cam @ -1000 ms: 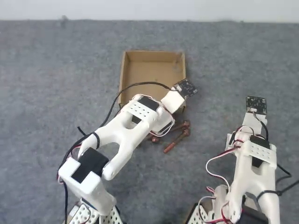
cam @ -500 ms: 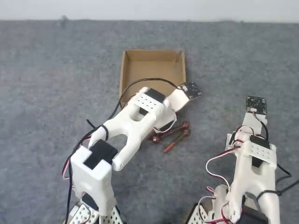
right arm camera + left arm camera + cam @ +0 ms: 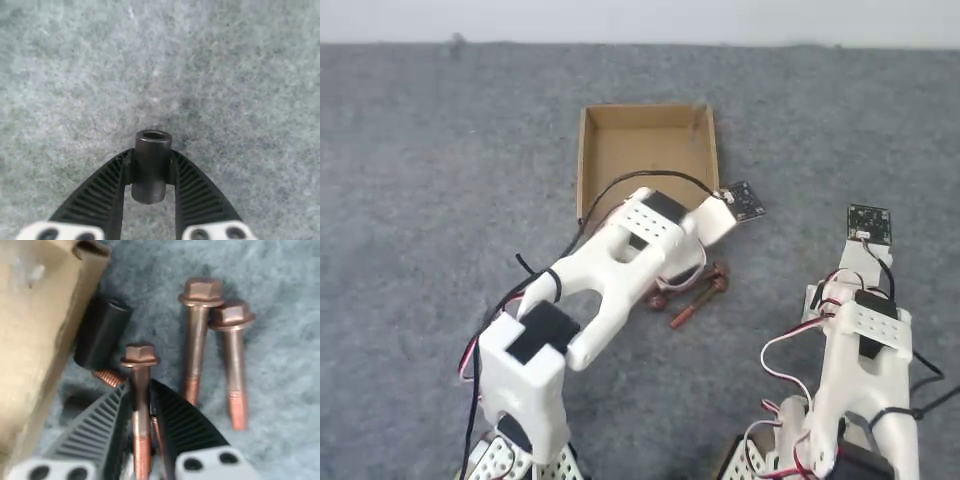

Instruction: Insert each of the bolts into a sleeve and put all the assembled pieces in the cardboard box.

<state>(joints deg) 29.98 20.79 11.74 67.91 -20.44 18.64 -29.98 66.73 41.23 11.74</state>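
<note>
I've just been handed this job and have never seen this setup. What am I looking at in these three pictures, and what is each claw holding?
These are two small white robot arms, each ending in a two-fingered gripper. The high view looks down on the grey carpet. There the left arm is extended to just beside the open cardboard box, and the right arm is off to the side.

The other two pictures come from cameras on the wrists, looking along the fingers. The left gripper is shut on a copper-coloured bolt. Three more bolts lie loose on the carpet. A black sleeve lies against the box's outer wall, with a threaded tip showing at one end. The right gripper is shut on another black sleeve, held upright.
</note>
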